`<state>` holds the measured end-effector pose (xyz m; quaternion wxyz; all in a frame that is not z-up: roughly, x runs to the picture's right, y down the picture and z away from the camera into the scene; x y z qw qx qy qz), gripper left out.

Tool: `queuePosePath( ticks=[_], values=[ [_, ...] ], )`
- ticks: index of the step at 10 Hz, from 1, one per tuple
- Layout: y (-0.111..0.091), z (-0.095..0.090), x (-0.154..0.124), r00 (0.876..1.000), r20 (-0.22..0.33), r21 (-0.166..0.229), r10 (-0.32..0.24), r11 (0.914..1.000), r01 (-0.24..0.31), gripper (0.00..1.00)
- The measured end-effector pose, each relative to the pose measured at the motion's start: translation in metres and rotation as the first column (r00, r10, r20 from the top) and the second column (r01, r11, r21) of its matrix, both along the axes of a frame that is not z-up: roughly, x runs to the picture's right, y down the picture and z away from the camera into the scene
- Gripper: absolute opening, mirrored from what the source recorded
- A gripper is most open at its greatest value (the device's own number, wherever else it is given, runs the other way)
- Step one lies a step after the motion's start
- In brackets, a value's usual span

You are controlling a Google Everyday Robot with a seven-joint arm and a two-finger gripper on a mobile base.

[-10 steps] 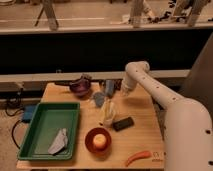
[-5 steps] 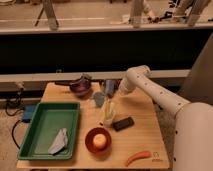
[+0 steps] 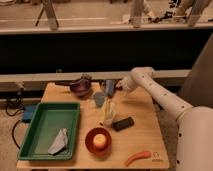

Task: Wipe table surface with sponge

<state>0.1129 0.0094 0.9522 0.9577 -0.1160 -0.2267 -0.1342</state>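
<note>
The table surface (image 3: pixel 142 135) is a light-brown wooden top. My white arm reaches in from the right, with its elbow over the table's back right. My gripper (image 3: pixel 111 91) is at the back middle, low over the table, by a blue cup (image 3: pixel 109 85) and a grey-blue object (image 3: pixel 99 99). A dark rectangular block (image 3: pixel 123 123), possibly the sponge, lies on the wood at the middle, apart from the gripper. A grey crumpled piece (image 3: pixel 59 141) lies in the green tray (image 3: pixel 40 112).
The green tray fills the table's left half. A purple bowl (image 3: pixel 80 86) stands at the back. A yellowish object (image 3: pixel 106 113) lies at the centre, a red bowl with an orange ball (image 3: pixel 100 141) at the front, and a carrot (image 3: pixel 137 157) at the front right.
The arm's elbow has sunk a little and shifted to the right. The gripper stays near the blue cup. The objects on the table have not moved.
</note>
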Motion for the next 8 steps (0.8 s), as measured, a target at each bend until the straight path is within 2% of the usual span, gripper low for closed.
queuePosePath(
  ticks=[2, 3, 5, 8],
  values=[
    [-0.005, 0.002, -0.006, 0.994, 0.075, 0.075, -0.079, 0.9945, 0.073, 0.80],
    [-0.007, 0.003, -0.009, 0.991, 0.090, 0.098, -0.097, 0.9913, 0.088, 0.80],
    [-0.012, 0.004, -0.016, 0.987, 0.102, 0.153, -0.127, 0.9820, 0.111, 0.80],
    [-0.023, 0.005, -0.033, 0.982, 0.108, 0.191, -0.157, 0.9725, 0.134, 0.80]
  ],
)
